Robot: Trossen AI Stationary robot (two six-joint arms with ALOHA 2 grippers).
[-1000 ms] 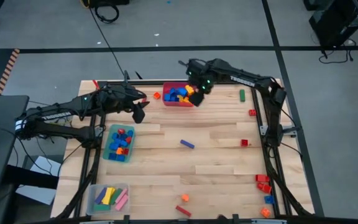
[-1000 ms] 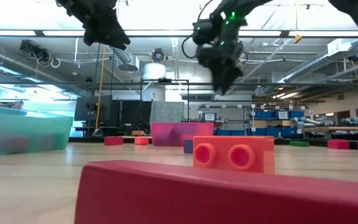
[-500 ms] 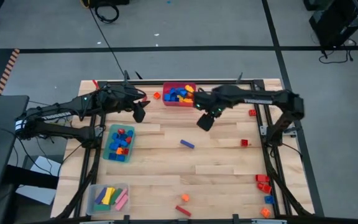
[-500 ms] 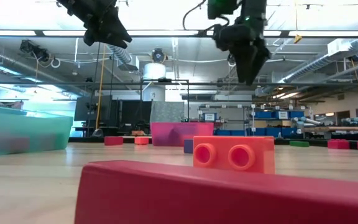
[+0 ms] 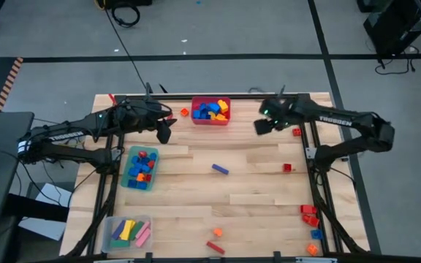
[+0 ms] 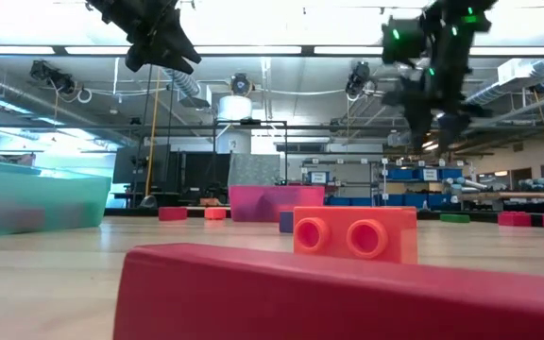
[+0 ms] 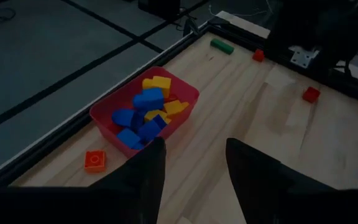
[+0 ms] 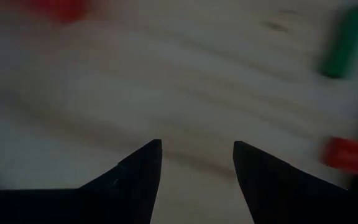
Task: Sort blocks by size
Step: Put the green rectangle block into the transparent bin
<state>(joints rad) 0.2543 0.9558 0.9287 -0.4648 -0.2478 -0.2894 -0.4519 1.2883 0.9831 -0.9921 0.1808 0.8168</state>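
Spreading across the pale wooden table [image 5: 254, 186] are three rectangular plastic bins and a scatter of small toy blocks. The teal-green bin [image 5: 139, 167] near the left edge holds a jumble of little red, blue and orange blocks; the clear bin [image 5: 127, 232] at the near left corner holds longer bars in yellow, green, blue and pink, lying roughly side by side with their long axes slanted the same way; the red bin [image 5: 210, 112] at the far edge is filled with chunky blue and yellow blocks. Loose on the table, a blue bar [image 5: 220, 169] lies near the middle, its long axis slanting across the boards, and a green bar [image 5: 284, 112] lies at the far right with its long axis running near to far. A cluster of red, orange and blue blocks [image 5: 310, 215] sits along the right edge, a small red cube [image 5: 287, 168] lies alone right of centre, and an orange block [image 5: 185, 112] rests just left of the red bin. The left gripper [image 5: 164, 131] hangs above the table left of the red bin, fingers apart and empty; the right gripper [image 5: 260, 126] hovers between the red bin and the green bar, fingers likewise apart, holding nothing.
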